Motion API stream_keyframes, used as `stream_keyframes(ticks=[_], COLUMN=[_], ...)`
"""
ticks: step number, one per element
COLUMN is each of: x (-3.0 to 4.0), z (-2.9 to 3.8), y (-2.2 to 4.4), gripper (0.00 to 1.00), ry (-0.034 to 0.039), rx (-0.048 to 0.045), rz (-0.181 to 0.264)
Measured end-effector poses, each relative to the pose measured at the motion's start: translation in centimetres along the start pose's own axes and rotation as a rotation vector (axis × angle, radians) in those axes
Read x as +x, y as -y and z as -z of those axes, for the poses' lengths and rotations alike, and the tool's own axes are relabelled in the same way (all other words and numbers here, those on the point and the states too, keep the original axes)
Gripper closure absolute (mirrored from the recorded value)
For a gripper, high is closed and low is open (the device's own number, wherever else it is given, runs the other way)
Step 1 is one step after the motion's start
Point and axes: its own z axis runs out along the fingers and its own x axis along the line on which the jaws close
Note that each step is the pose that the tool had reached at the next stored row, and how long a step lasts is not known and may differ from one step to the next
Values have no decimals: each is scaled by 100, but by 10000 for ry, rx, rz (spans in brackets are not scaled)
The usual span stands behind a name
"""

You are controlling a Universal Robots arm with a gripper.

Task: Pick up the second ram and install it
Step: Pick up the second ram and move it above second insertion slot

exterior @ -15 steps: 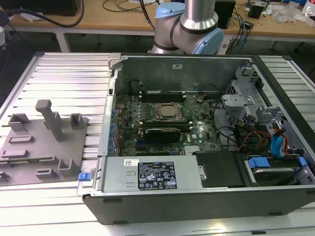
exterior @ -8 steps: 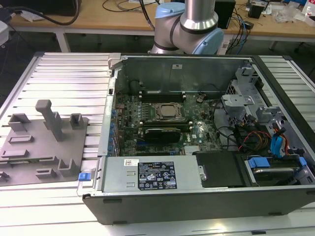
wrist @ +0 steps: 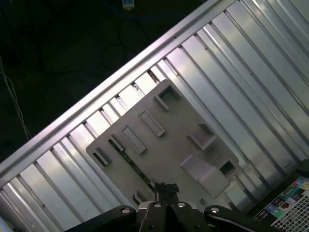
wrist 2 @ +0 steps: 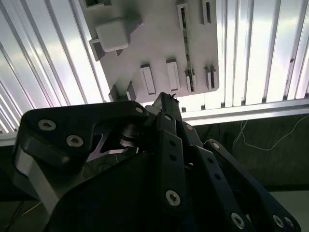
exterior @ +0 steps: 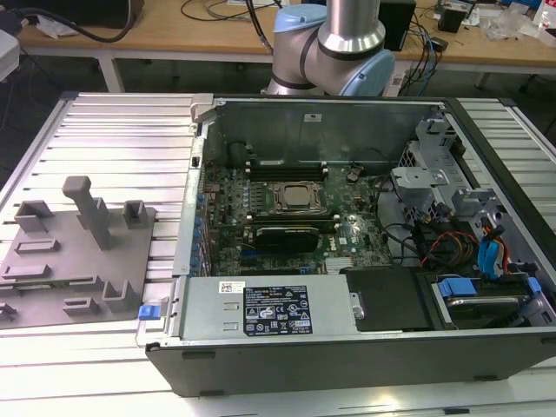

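Observation:
The second ram lies edge-on as a slim dark strip in a slot of the grey plastic tray. It also appears as a thin greenish-dark strip on the tray in the first wrist view. My gripper hangs high above the tray's edge, well clear of the ram. In the first wrist view the gripper's tips sit together with nothing between them. The tray rests on the ribbed metal table at the exterior view's left.
An open computer case fills the middle and the exterior view's right, with the motherboard, its long black sockets, cables and a power supply. Upright moulded blocks stand on the tray. The arm's base stands behind the case.

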Motion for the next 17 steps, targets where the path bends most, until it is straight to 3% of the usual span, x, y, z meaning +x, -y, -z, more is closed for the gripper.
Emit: stream_keyframes(ticks=[15,17], x=[0,0], z=[-1,0], y=[0,0], gripper=[89,89], ry=[-37,-51], rx=[-21,-28], rz=[847,1153])
